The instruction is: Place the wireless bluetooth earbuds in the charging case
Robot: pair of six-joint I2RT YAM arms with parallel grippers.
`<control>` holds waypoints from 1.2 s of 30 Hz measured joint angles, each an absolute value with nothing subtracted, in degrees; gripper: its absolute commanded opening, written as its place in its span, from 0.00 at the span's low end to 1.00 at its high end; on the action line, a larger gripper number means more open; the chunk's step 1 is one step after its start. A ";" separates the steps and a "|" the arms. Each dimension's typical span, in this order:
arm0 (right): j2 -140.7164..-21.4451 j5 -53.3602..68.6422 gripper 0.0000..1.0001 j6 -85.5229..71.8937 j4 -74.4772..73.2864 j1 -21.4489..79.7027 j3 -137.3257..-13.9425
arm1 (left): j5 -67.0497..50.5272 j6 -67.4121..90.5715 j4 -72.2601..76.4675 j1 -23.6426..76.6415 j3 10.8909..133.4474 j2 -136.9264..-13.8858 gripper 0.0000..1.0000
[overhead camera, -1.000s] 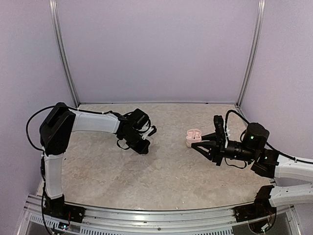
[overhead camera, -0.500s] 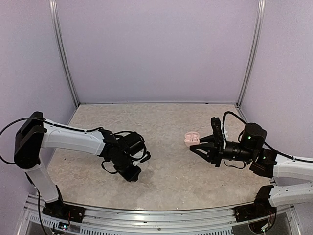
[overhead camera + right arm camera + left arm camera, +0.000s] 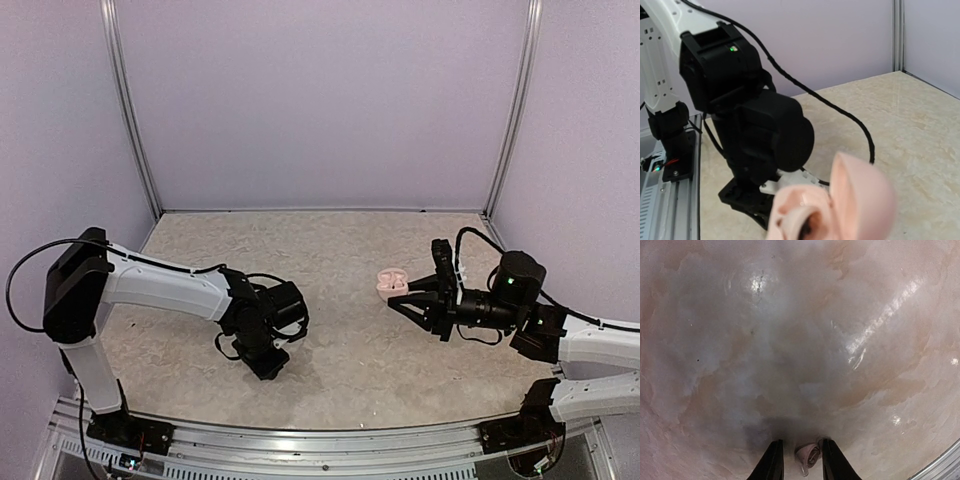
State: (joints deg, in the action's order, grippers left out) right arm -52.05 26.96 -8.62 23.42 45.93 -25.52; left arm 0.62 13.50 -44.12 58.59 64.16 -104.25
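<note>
My left gripper (image 3: 263, 362) points straight down at the table, near the front. In the left wrist view its fingers (image 3: 774, 464) stand slightly apart around one tiny pale earbud (image 3: 810, 455) lying on the table. The earbud touches the right finger, with a gap to the left one. My right gripper (image 3: 402, 294) holds the charging case (image 3: 391, 282) at mid-right, well above the table. The case is pale pinkish-white, with its lid open. It fills the bottom of the right wrist view (image 3: 840, 210), blurred. I cannot make out the second earbud.
The beige marbled tabletop (image 3: 330, 250) is walled by pale panels at the back and sides. A metal rail (image 3: 320, 440) runs along the near edge. The left arm's black wrist and cable (image 3: 755, 125) show beyond the case in the right wrist view.
My left arm has swung toward the front of the table and brought its gripper over the earbud. My right gripper moved the case slightly left, then stayed still.
</note>
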 measured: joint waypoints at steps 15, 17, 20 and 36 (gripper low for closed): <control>-52.05 26.89 0.00 -8.43 23.38 45.93 -25.52 | 1.17 10.63 -47.00 58.61 66.41 -105.84 0.13; -52.03 26.87 0.00 -8.40 23.38 45.93 -25.52 | 1.15 10.39 -47.03 58.59 66.50 -105.84 0.11; -52.01 26.79 0.00 -8.40 23.35 45.93 -25.52 | 1.08 10.09 -46.81 58.59 66.54 -105.58 0.09; -52.01 26.39 0.00 -5.93 23.64 45.93 -26.33 | 1.87 8.86 -35.64 56.93 66.35 -88.05 0.03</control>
State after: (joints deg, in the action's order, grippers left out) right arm -52.01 26.39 -5.93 23.64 45.93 -26.33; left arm 1.87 8.86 -35.64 56.93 66.35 -88.05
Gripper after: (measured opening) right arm 0.203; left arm 0.086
